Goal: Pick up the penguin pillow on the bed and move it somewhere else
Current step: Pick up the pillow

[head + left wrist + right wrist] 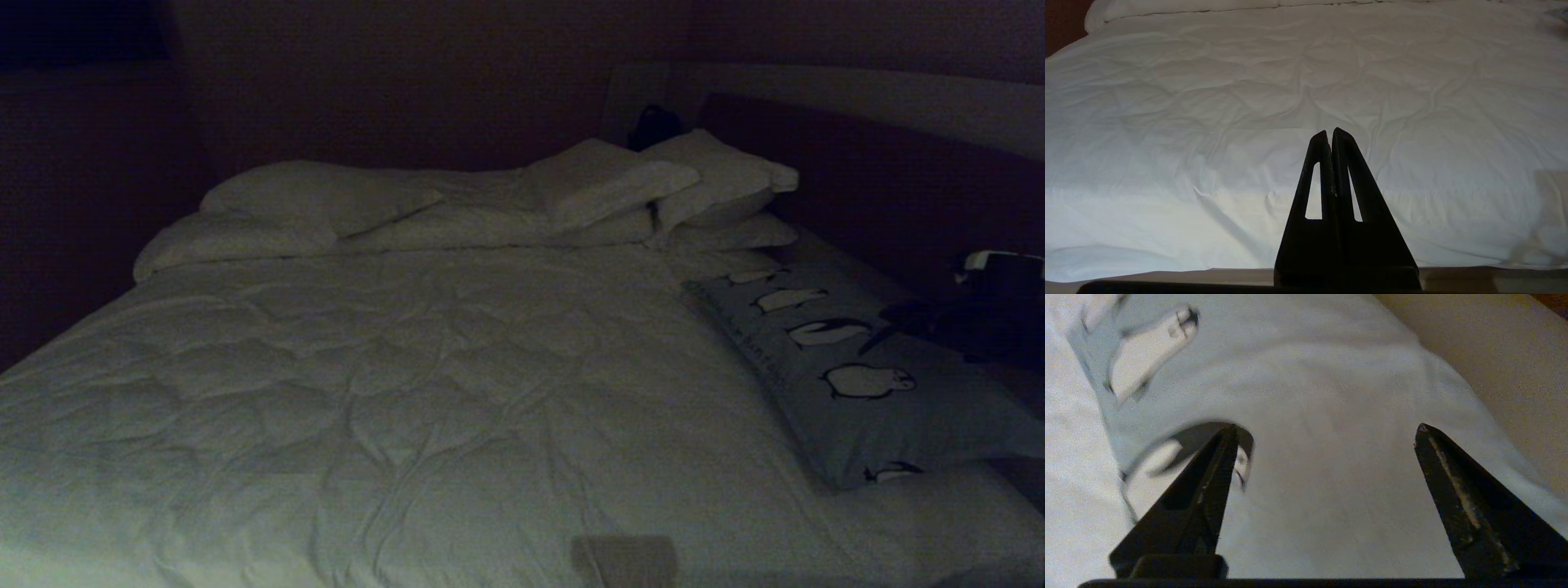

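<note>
Over the pillow [1331, 457], right gripper [1327, 433] spread wide, gripping nothing. Judged the reach step; next calls for lowering and pinching the fabric. Pale blue-grey, long, printed with black-and-white penguins, lying along the bed's [408, 367] right edge. Left gripper [1329, 132] clenched, parked over the duvet.

Your head view is very dim, with the bed [392, 367] only faintly lit at its near left corner. Your left wrist view is bright, the dark tool [1329, 132] casting a soft shadow. Your right wrist view is grainy, the penguin pillow [1331, 437] blurred.
</note>
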Robot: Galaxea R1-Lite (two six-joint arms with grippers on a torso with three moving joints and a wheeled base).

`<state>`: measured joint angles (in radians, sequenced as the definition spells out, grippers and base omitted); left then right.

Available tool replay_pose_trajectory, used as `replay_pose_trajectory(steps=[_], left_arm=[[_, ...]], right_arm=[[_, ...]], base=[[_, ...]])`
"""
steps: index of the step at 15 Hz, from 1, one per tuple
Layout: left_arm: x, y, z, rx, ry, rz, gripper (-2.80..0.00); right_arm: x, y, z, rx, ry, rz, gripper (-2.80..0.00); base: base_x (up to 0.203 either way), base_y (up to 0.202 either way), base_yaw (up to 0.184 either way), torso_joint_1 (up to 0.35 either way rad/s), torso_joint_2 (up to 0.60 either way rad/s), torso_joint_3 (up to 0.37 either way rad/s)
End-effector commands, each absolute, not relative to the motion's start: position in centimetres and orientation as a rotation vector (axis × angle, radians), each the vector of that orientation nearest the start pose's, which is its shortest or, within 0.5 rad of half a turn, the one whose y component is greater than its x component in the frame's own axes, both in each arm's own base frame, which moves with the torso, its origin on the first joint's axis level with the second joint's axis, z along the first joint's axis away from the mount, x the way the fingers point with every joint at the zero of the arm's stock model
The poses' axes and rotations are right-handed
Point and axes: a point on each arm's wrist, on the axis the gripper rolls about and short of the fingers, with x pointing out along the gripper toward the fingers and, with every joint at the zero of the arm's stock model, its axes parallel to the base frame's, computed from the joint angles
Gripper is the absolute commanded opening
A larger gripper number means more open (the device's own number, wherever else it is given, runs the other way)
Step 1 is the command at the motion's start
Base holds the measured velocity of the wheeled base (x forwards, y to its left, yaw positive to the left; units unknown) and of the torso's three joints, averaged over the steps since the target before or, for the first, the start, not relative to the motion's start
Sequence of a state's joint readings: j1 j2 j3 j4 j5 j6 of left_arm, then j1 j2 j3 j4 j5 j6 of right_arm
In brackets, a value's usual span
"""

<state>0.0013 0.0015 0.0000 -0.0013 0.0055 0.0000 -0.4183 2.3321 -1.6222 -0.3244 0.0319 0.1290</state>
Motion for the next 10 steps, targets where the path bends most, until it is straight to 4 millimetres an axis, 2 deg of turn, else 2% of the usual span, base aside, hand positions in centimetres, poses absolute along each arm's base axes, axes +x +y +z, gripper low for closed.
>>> replay_pose_trajectory(steps=[1, 6, 10], left_arm=[[-2.3, 0.0, 7.6, 0.000, 0.000, 0.008, -2.80], [-2.3, 0.0, 7.6, 0.000, 0.000, 0.008, -2.80], [-2.3, 0.0, 7.6, 0.000, 0.000, 0.008, -2.80]], right_arm=[[44.3, -19.1, 12.3, 0.115, 0.318, -0.365, 0.00], [44.5, -18.9, 11.3, 0.131, 0.345, -0.281, 0.00], [45.2, -19.0, 8.2, 0.147, 0.405, -0.268, 0.00]], base=[[0.000, 0.000, 0.000, 0.000, 0.00, 0.000], [0.000, 0.000, 0.000, 0.000, 0.00, 0.000], [0.000, 0.000, 0.000, 0.000, 0.00, 0.000]])
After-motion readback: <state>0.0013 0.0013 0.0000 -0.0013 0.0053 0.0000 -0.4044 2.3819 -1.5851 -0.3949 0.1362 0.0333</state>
